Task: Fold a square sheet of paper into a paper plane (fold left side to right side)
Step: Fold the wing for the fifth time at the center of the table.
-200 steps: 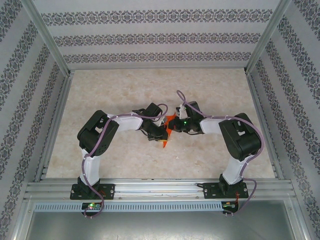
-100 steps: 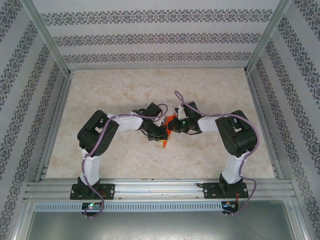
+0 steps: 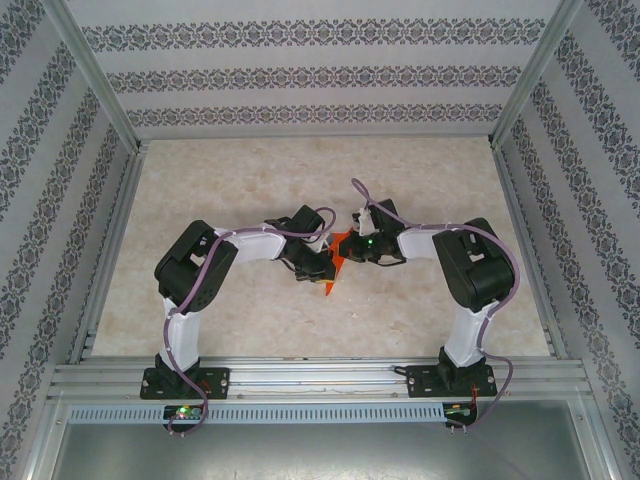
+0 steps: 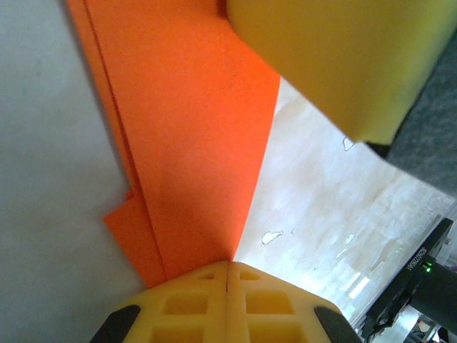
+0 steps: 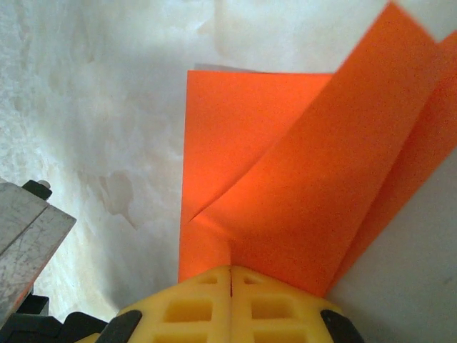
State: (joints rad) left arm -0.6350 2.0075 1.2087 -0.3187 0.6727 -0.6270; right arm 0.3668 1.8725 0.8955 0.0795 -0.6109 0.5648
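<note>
Now then, clamping hard with the left gripper, squeezed fully together on the layered edge of the orange-red paper. Shut too is the right gripper, pressing down on a creased corner of that paper, with folded flaps fanning away above the yellow pads. Catches a blurred yellow finger of the right gripper looming close by in the left wrist view. From above, meeting nose to nose at mid-table with the paper caught between them, and pointing its sharp tip toward the near edge. Further out, bending both arms elbows-outward, left arm and right arm, down to bases bolted on the aluminium rail. Beneath it all, pale marbled table; around it, patterned walls.
</note>
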